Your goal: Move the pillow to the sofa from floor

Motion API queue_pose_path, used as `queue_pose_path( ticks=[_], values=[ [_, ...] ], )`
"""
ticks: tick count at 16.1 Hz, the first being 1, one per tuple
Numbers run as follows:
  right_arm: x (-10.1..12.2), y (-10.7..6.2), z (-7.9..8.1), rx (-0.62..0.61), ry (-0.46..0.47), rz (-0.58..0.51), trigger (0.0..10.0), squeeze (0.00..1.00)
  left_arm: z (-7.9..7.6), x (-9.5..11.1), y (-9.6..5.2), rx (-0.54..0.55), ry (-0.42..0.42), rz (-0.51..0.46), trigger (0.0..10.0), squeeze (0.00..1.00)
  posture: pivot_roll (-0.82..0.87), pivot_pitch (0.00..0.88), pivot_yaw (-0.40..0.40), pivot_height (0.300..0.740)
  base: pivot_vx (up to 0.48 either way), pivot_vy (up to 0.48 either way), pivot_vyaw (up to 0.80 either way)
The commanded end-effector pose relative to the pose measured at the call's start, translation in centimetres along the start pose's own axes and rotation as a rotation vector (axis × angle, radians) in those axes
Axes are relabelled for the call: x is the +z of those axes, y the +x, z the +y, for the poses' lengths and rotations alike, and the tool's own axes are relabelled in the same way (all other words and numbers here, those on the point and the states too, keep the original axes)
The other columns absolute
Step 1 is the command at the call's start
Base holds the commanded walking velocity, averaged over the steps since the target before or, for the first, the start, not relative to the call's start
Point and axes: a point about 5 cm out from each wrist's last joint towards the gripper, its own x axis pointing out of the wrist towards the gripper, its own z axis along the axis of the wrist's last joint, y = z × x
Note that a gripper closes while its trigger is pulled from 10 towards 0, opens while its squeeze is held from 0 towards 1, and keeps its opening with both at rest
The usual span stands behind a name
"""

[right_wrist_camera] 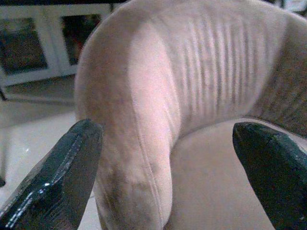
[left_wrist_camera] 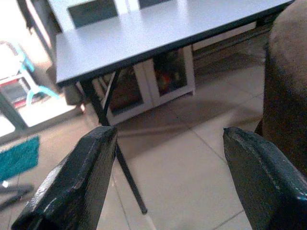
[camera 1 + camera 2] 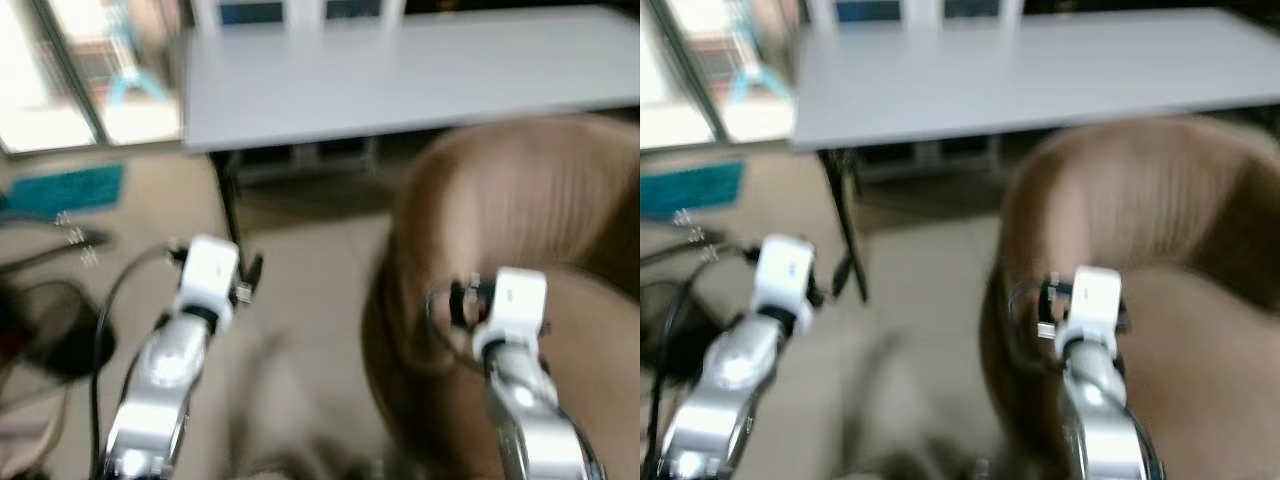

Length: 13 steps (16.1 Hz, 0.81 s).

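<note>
Both grippers are held up in front of the robot, and each one has its two black fingers spread wide with nothing between them. Left gripper (image 2: 165, 177) hangs over the pale tiled floor (image 2: 201, 124), at about 8 o'clock in the head views, and its fingers (image 2: 72, 187) point toward a black table leg (image 2: 127, 177). Right gripper (image 1: 168, 177) is at about 5 o'clock and points at the curved arm of the brown sofa (image 1: 192, 81); the sofa seat lies just beyond its fingers (image 1: 53, 177), not touched. The head views are blurred, and I cannot make out the pillow in them.

Farther, at 12 o'clock, stands a grey table (image 3: 400, 75), with a white cabinet (image 2: 158, 86) behind it. At 9 o'clock a teal mat (image 3: 65, 188) lies on the floor, with black cables (image 3: 60, 250) near it. At 10 o'clock there is a bright glass door (image 3: 70, 70).
</note>
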Motion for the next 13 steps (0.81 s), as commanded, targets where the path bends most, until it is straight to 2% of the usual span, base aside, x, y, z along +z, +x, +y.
queue_pose_path(
  ticks=[1, 3, 11, 13],
  values=[
    [-0.5, -0.4, 0.1, 0.001, 0.001, 0.026, 10.0, 0.00, 0.0, 0.4, 0.3, -0.011, -0.005, -0.008, 10.0, 0.00, 0.01, 0.073, 0.033, 0.740, 0.000, 0.000, -0.80],
    [-0.5, -0.6, -0.1, -0.012, 0.008, 0.029, 10.0, 0.00, -0.1, 0.6, 0.5, -0.026, -0.005, -0.015, 10.0, 0.00, 0.01, 0.072, 0.041, 0.740, 0.000, 0.000, -0.80],
    [-0.6, -0.9, -0.6, -0.036, 0.023, 0.051, 10.0, 0.00, -0.8, 0.3, 0.9, -0.051, 0.006, -0.010, 10.0, 0.00, -0.01, 0.070, 0.042, 0.740, 0.000, 0.377, -0.80],
    [-0.6, -1.0, -0.7, -0.045, 0.024, 0.057, 10.0, 0.00, -1.3, 0.4, 1.1, -0.076, 0.036, -0.022, 10.0, 0.00, -0.01, 0.068, 0.045, 0.740, 0.000, 0.000, -0.80]
  ],
)
